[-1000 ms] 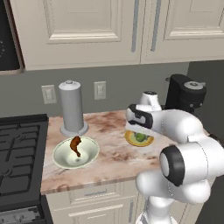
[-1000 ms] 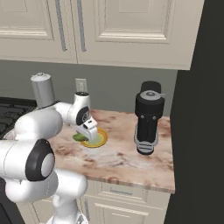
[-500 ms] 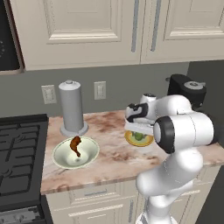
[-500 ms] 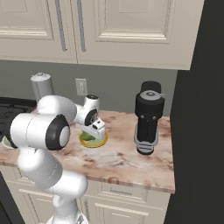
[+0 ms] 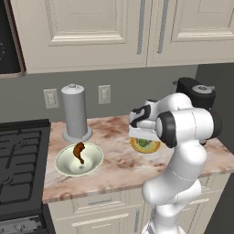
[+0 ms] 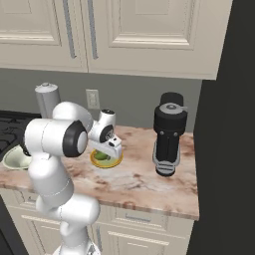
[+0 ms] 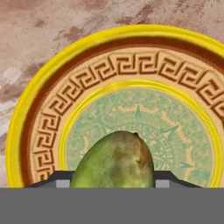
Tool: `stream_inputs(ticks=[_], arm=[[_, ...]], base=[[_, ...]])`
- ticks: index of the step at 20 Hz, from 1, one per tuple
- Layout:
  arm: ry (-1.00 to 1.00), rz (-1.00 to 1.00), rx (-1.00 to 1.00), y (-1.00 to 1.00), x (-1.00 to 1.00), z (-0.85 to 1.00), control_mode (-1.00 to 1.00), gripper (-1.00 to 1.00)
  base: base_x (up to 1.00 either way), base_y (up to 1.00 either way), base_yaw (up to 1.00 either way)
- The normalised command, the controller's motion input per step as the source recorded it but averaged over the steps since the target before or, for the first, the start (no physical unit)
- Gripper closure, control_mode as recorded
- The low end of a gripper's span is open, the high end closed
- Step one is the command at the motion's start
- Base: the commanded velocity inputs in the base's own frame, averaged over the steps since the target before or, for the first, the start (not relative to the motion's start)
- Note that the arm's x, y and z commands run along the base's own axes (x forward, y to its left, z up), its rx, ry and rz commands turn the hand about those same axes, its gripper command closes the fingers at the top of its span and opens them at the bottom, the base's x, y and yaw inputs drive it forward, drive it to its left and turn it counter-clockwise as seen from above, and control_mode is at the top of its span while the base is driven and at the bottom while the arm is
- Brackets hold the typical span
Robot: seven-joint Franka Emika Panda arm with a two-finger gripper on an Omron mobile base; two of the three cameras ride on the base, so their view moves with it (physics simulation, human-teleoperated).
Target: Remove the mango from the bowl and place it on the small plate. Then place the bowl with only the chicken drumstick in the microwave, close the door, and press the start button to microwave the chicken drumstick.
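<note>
The gripper (image 5: pixel 139 132) hung low over the small plate (image 5: pixel 151 148), and its jaws stood apart on either side of the mango (image 7: pixel 114 161), whose top bulged up between the two dark fingertips (image 7: pixel 59 180) in the hand view. Whether the tips pressed the fruit's sides or stood just clear of them could not be told. The mango lay on the pale green centre of the plate, with the yellow rim ringing it on all sides. The plate sat on the marbled counter (image 5: pixel 114 164), to the right of the middle. Well to its left stood the bowl (image 5: pixel 78 160), near the stove's edge, with the chicken drumstick (image 5: pixel 79 151) lying inside it. Just behind the bowl rose a grey cylinder (image 5: pixel 75 113) against the wall. At the counter's right end stood a black appliance (image 6: pixel 169 133).
</note>
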Motion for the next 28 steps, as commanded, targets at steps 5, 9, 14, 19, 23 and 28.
stream_inputs(ticks=[5, 9, 14, 19, 23, 28], arm=[[0.00, 0.02, 0.00, 0.00, 0.00, -0.04, -1.00, -1.00], [-0.01, 0.00, -0.01, 0.09, -0.03, 0.13, -1.00, -1.00], [-0.06, 0.00, 0.00, 0.00, 0.00, 0.39, -1.00, -1.00], [-0.14, 0.03, 0.00, -0.02, -0.01, 0.55, -1.00, -1.00], [-0.13, 0.05, 0.00, 0.08, -0.23, 0.34, -1.00, -1.00], [-0.01, 0.08, 0.00, 0.63, -0.41, -0.02, -1.00, -1.00]], base=[[0.00, 0.00, 0.00], [0.00, 0.00, 0.00], [0.00, 0.00, 0.00], [0.00, 0.00, 0.00], [0.00, 0.00, 0.00], [0.00, 0.00, 0.00]])
